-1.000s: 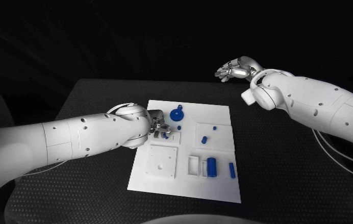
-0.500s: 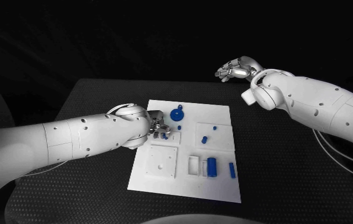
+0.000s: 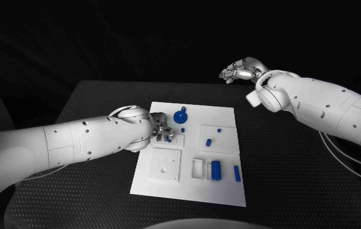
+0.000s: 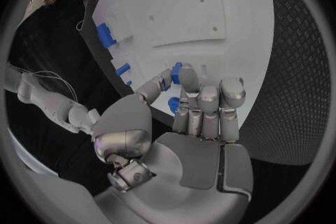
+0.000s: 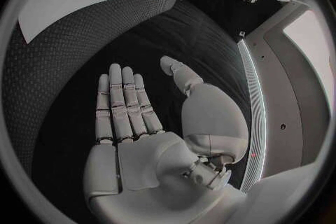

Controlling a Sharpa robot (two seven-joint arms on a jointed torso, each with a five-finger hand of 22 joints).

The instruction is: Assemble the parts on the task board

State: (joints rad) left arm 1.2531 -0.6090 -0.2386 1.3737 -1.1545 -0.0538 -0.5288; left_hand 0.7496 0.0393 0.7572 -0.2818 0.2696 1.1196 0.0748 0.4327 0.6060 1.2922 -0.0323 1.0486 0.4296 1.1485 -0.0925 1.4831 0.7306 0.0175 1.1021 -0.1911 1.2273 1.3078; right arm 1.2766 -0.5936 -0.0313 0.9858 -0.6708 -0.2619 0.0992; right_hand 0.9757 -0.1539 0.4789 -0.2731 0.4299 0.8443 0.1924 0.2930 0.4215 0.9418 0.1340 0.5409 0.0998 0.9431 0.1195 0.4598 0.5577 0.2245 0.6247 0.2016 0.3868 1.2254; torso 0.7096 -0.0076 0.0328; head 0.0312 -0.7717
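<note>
Surface: black textured table (image 3: 98, 96), dark surroundings. White rectangular task board (image 3: 226, 187) centred on table, beneath left hand (image 3: 163, 131). Left hand pinches small blue part (image 4: 186, 74) between thumb and fingers, over board's left section. Blue round disc part (image 3: 180, 117) just beyond left hand; blue cylinder part (image 3: 216, 170) seated in slot nearer robot. Right hand (image 3: 241, 71) raised well clear of board, fingers extended and apart, holds nothing.
</note>
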